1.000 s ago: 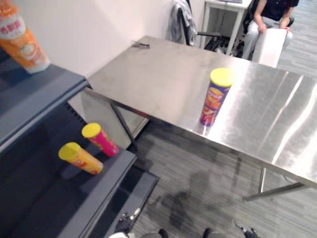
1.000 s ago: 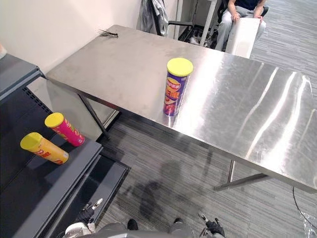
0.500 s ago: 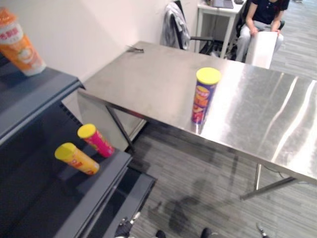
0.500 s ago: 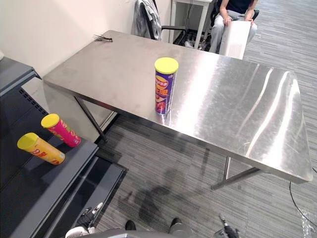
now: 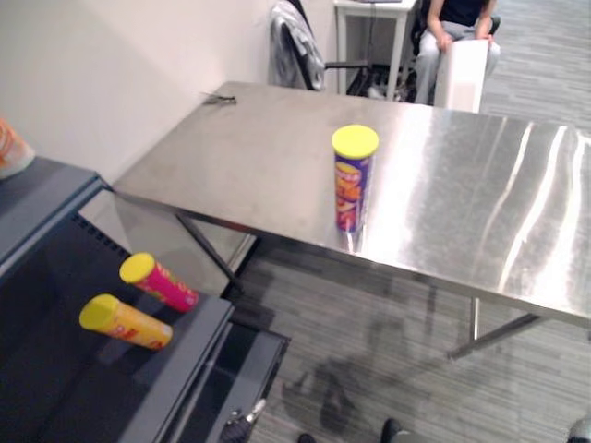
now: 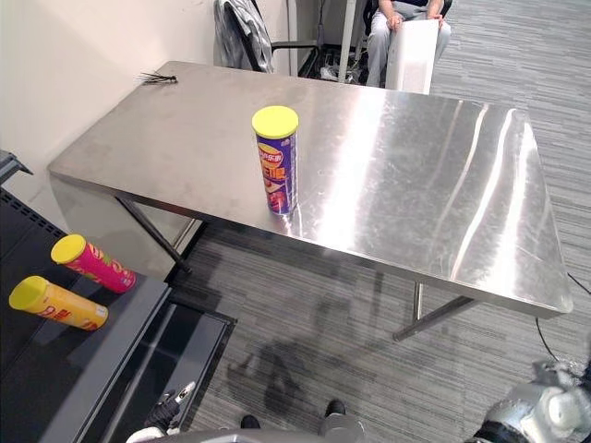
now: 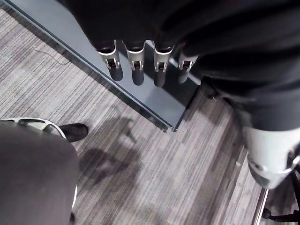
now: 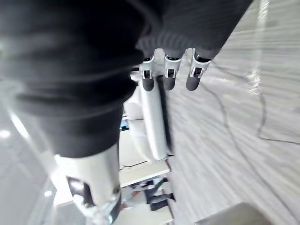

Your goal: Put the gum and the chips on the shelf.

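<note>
Purple body, yellow lid and orange-red print are noted on the chips can [image 5: 355,180]. The table [image 6: 443,185] is finished in brushed silver steel, streaked with white glare. The shelf [image 5: 189,346] is painted dark blue-grey. Two yellow-lidded cans are seen on it: pink can [image 5: 159,281], orange-yellow can [image 5: 125,321]. The floor [image 6: 351,323] is covered in grey carpet with fine darker stripes. The wall [image 5: 102,65] is painted cream. Silver fingers, dark tips and black ribbed covers are seen on left hand [image 7: 137,70] and right hand [image 8: 169,75].
</note>
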Controlling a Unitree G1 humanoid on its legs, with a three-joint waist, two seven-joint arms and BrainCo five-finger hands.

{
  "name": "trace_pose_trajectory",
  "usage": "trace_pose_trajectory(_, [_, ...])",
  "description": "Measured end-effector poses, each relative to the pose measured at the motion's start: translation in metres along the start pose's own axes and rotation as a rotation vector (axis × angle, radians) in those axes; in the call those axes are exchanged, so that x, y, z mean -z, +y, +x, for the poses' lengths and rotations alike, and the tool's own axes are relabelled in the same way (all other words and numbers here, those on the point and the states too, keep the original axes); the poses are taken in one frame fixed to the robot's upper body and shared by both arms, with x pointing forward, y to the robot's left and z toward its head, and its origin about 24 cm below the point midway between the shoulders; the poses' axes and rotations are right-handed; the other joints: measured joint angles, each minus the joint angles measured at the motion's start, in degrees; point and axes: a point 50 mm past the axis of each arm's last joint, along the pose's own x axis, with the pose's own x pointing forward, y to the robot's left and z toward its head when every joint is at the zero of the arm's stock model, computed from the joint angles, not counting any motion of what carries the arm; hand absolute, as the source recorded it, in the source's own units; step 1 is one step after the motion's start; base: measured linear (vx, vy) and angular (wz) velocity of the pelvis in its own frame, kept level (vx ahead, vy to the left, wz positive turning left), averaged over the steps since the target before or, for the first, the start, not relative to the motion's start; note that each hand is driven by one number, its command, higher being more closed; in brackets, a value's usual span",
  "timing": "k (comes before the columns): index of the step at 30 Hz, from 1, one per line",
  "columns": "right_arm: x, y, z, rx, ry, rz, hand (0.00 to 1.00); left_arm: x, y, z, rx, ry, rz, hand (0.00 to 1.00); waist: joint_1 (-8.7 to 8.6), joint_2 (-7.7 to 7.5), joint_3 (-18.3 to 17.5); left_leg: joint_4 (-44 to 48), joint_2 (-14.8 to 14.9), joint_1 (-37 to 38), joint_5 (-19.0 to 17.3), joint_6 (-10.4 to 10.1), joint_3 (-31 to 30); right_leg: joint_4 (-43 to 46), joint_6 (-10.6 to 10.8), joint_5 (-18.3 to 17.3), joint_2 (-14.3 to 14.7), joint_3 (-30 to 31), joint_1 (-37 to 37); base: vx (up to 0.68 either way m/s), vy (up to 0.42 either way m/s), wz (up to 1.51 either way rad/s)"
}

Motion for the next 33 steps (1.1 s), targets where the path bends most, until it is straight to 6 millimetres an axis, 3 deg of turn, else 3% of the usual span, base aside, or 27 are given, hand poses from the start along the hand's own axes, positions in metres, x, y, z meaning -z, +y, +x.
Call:
trace_pose_trajectory(3, [-0.019,0.010,-0.002,-0.007,-0.118,-0.053,0.00,-0.001,0.000,0.000,0.004,-0.003,0.019,0.00,-0.03,-0.02,0.0,0.0,0.1,0.1,0.0,0.1,0.5,0.0,-0.1,0.1,0.2,0.3,0.0,-0.02,-0.019,-0.06])
trace_pose_trajectory(6, [-0.037,0.030,-0.018,-0.089,-0.235,-0.078,0.00,-0.001,-0.002,0.000,0.014,-0.007,0.047,0.00,-0.09,0.26,-0.2,0.0,0.4,0.1,-0.2,0.1,0.8,0.1,-0.2,0.1,0.6,0.9,-0.1,-0.03,-0.029,-0.11])
trace_pose_trajectory(8, [-0.057,0.055,-0.039,-0.278,-0.355,-0.117,0.00,-0.001,-0.006,0.000,0.030,-0.006,0.063,0.00,-0.15,0.47,-0.4,0.0,0.6,0.2,-0.7,0.0,1.0,0.1,-0.2,0.1,0.9,1.5,-0.3,-0.02,-0.033,-0.10])
trace_pose_trajectory(11, [-0.069,0.077,-0.063,-0.496,-0.430,-0.135,0.00,-0.002,-0.011,0.000,0.058,-0.016,0.114,0.00,-0.06,0.46,-0.9,0.0,0.7,0.3,-0.7,0.0,1.1,0.2,-0.2,0.1,1.0,1.6,-0.3,0.00,-0.009,-0.02])
trace_pose_trajectory(15, [-0.060,0.098,-0.091,-0.807,-0.404,-0.178,0.00,-0.005,-0.013,0.000,0.086,-0.029,0.125,0.00,0.07,0.32,-0.9,0.0,0.7,0.3,-0.7,0.0,1.2,0.3,-0.2,0.1,1.0,1.7,-0.3,0.00,0.000,0.00])
trace_pose_trajectory(22, [-0.041,0.121,-0.126,-1.137,-0.308,-0.168,0.00,-0.008,-0.014,0.000,0.113,-0.042,0.157,0.00,0.33,0.20,-0.8,0.0,0.7,0.7,-0.8,0.1,1.9,1.7,-0.5,-0.1,1.0,2.6,-1.0,0.00,-0.014,-0.05])
trace_pose_trajectory(33, [-0.014,0.176,-0.166,-1.354,-0.198,-0.118,0.00,-0.019,-0.019,0.001,0.143,-0.096,0.202,0.00,1.92,-0.51,-0.2,1.7,0.4,0.2,-0.6,1.1,-0.5,4.0,-0.9,-0.6,-0.3,0.8,-0.8,-0.04,-0.021,0.09])
